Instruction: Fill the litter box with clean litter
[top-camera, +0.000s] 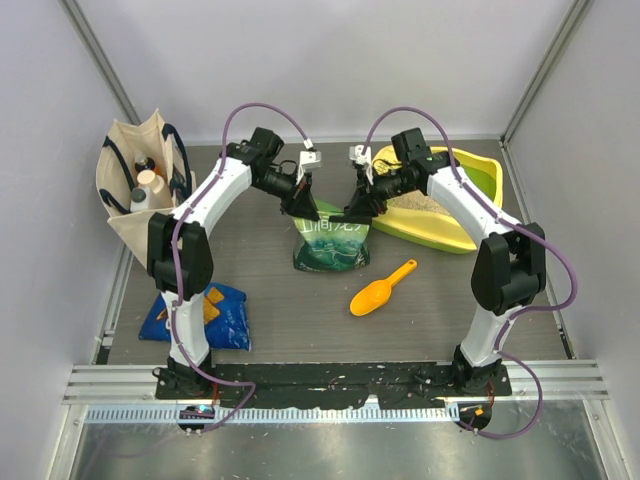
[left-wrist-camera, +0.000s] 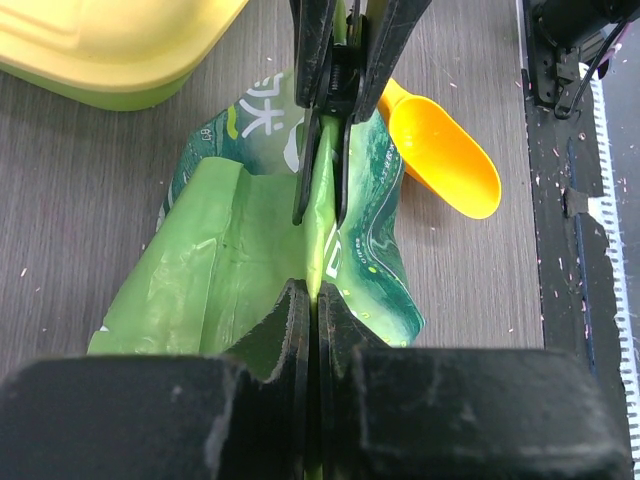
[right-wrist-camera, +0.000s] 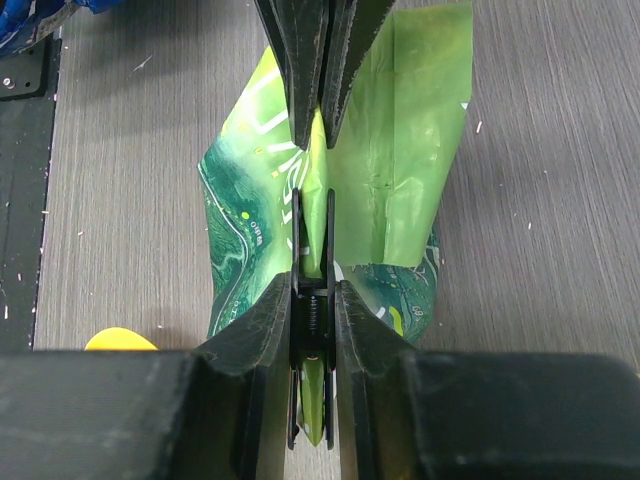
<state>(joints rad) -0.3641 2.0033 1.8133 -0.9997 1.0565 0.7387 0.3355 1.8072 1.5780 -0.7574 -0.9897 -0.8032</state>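
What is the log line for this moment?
left gripper: shut on pouch | right gripper: shut on clip on pouch | litter box: holds some litter

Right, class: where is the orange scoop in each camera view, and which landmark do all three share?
Top external: orange scoop lies just right of centre.
Left wrist: scoop at upper right.
Right wrist: only a sliver of scoop at the bottom left.
Shared landmark: green pouch, central in all three.
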